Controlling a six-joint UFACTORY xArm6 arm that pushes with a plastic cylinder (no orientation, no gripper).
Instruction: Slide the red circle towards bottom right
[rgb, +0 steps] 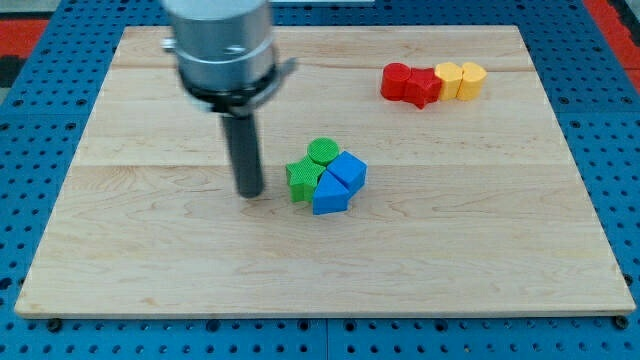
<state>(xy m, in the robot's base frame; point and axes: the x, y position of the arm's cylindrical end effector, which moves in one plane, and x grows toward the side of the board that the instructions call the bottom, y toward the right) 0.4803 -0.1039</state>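
Note:
The red circle (396, 80) sits near the view's top right, touching a red star-like block (422, 88) on its right. Two yellow blocks (449, 79) (472, 80) continue that row to the right. My tip (250, 193) rests on the board at the middle, far to the left of and below the red circle, just left of a green and blue cluster.
A cluster at the board's middle holds a green circle (322, 151), a green star-like block (302, 179), a blue cube-like block (348, 170) and a blue triangle-like block (329, 197). The wooden board (150, 250) lies on a blue pegboard.

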